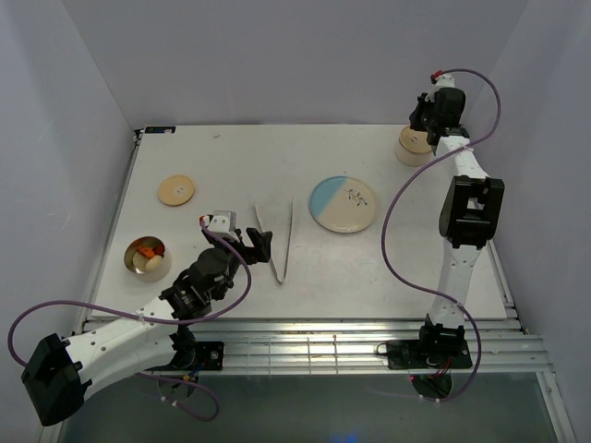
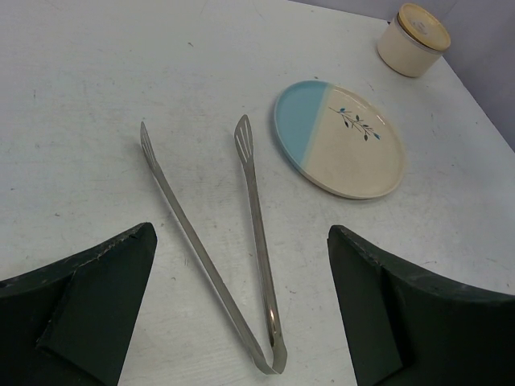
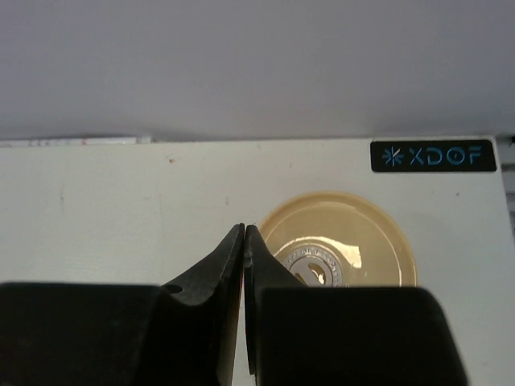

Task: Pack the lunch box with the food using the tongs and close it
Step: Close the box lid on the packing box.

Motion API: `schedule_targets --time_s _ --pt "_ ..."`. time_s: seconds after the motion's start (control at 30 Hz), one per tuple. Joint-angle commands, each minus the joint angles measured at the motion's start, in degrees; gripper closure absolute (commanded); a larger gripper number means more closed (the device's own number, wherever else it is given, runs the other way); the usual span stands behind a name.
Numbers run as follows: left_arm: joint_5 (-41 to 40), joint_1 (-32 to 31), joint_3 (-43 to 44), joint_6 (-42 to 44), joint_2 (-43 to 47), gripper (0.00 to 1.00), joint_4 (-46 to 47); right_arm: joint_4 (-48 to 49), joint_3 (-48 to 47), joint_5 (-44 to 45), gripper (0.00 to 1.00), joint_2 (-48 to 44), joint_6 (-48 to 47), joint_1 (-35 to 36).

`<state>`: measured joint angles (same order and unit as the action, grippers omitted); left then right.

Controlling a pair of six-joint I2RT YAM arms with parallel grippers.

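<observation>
The silver tongs (image 1: 278,242) lie flat on the table in a V, joined end toward me. My left gripper (image 1: 258,247) hovers just left of them, open. In the left wrist view the tongs (image 2: 211,257) lie between and below my spread fingers (image 2: 96,297), untouched, and my left gripper (image 2: 241,233) holds nothing. The round cream lunch box (image 1: 132,269) stands open at the left with food (image 1: 148,253) inside, orange-red and pale pieces. Its tan lid (image 1: 175,190) lies farther back. My right gripper (image 3: 244,230) is shut and empty above a lidded cream jar (image 3: 338,241) at the far right.
A blue-and-cream plate (image 1: 343,204) with a leaf sprig sits bare right of the tongs, also the plate (image 2: 342,141) in the left wrist view. The lidded jar (image 1: 411,148) stands by the right arm at the back corner. Grey walls close in on three sides.
</observation>
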<state>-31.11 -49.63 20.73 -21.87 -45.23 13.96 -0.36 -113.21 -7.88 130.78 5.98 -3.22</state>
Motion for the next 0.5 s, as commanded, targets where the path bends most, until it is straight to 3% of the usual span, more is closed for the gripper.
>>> schedule_targets --time_s 0.0,0.13,0.33,0.47 --pt "-0.7 -0.1 1.5 0.3 0.2 0.02 0.2 7.7 1.4 2.2 0.92 -4.4 -1.2 0.5" --pt "-0.7 -0.1 1.5 0.4 0.6 0.02 0.2 3.0 -1.7 4.1 0.92 0.1 -1.1 0.5" --pt "-0.5 -0.1 1.4 0.3 0.7 0.02 0.2 -15.4 -15.8 1.6 0.92 13.6 -0.4 -0.4" --pt "-0.5 -0.2 1.5 0.3 0.6 0.02 0.1 -16.2 -12.2 -0.6 0.92 13.7 1.6 -1.0"
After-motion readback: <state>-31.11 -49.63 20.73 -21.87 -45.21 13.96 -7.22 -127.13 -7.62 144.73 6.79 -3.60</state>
